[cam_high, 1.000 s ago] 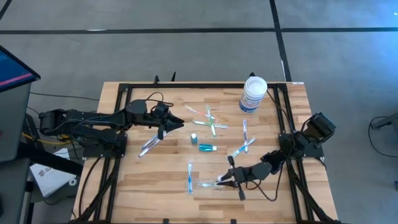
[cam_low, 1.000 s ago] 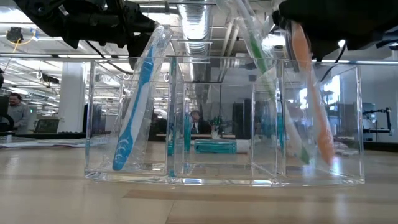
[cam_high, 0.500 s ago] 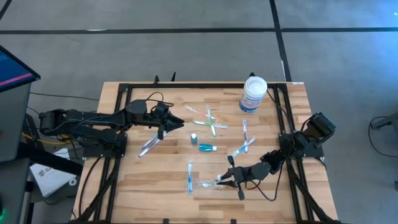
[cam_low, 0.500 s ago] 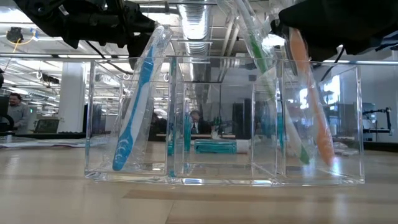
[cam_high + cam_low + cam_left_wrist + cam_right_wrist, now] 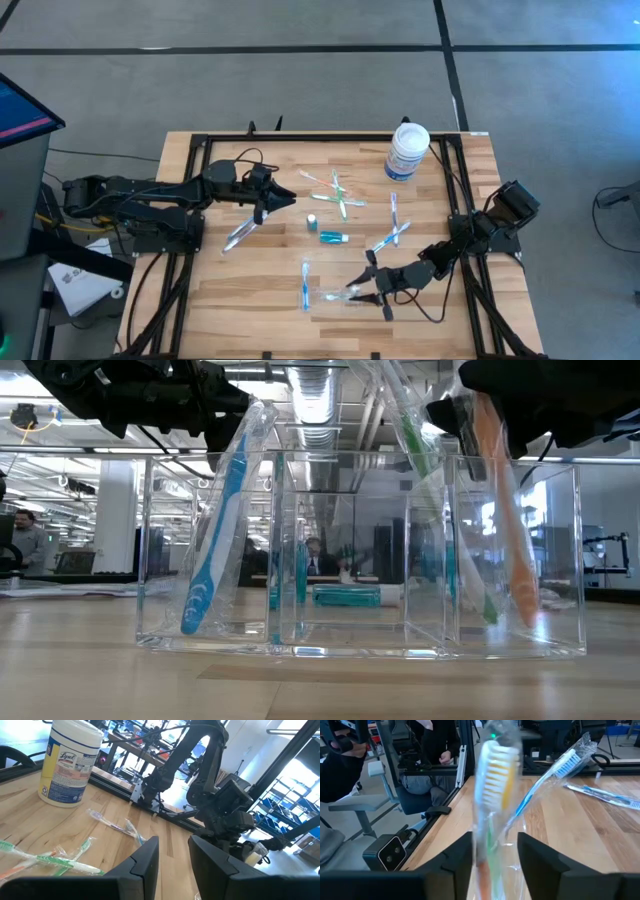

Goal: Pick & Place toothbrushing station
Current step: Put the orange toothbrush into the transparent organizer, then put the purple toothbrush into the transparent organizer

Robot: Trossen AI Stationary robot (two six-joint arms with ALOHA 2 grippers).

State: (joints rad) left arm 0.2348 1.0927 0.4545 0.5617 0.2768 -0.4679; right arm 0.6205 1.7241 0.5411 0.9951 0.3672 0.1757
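Note:
The clear tray [image 5: 150, 560] stands near the table's front edge [image 5: 335, 297]. A blue toothbrush [image 5: 215, 550] leans in its left compartment. A green toothbrush [image 5: 440, 510] and an orange one [image 5: 500, 510] lean in its right compartment. My right gripper [image 5: 362, 290] is open at the tray's right; its fingers stand on either side of the wrapped orange toothbrush [image 5: 492, 785], apart from it. My left gripper [image 5: 290, 198] hangs open and empty over the table's left middle [image 5: 174, 865]. The teal tube [image 5: 333, 237] lies flat behind the tray.
A big white tub [image 5: 407, 150] stands at the far right. Loose wrapped toothbrushes [image 5: 238, 235] lie at the far middle [image 5: 335, 195], the right [image 5: 392, 230] and under the left arm. People sit beyond the table's edge [image 5: 430, 765].
My right gripper has opened and let go of the orange toothbrush, which stays leaning in the tray's right compartment. Neither arm has moved.

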